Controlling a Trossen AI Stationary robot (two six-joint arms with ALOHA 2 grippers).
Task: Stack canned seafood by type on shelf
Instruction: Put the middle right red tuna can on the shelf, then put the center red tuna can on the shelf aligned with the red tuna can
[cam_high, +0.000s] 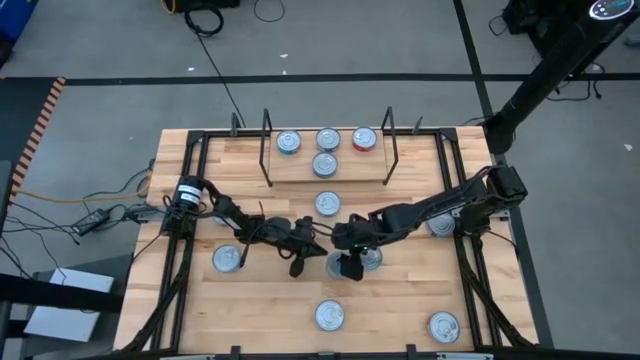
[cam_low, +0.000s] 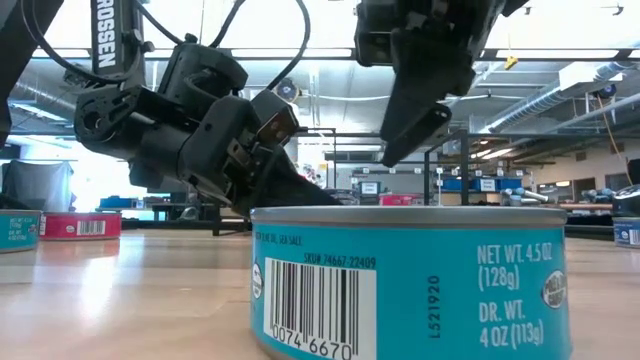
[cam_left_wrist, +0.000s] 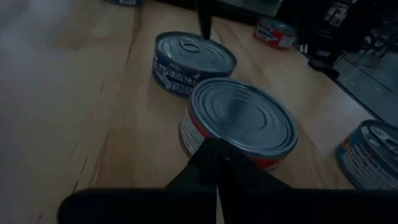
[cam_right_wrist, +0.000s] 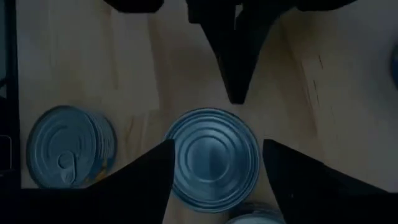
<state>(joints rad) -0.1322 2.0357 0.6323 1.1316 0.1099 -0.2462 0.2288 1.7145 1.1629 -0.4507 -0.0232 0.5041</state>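
Near the middle of the table (cam_high: 250, 300), the two tools meet over a pair of tins. The right tool (cam_high: 350, 268) hangs straight above a red-labelled tin (cam_right_wrist: 211, 158), its fingers spread wide on either side of the lid and not touching it. The left tool (cam_high: 297, 268) is clenched with nothing in it, its tip just beside that same tin on the left side. A blue-labelled tin (cam_left_wrist: 189, 59) stands just beside the red one, so the gap there is tight.

Open wood lies toward the near edge, where two more tins (cam_high: 330, 316) stand well apart. Another tin (cam_high: 228, 258) sits on the near side of the left arm, one (cam_high: 327, 203) stands between the tools and the shelf, and one lies under the right arm near the right rail.

On the shelf (cam_high: 300, 172) at the far side stand four tins (cam_high: 327, 139): three in a row, the rightmost red, and one in front of the middle.

In the low view, the nearest blue tin (cam_low: 410, 285) reads "NET WT. 4.5 OZ (128g)", "DR. WT. 4 OZ (113g)" and "L521920", with a barcode. The left arm bears "TROSSEN" lettering, partly cut off.
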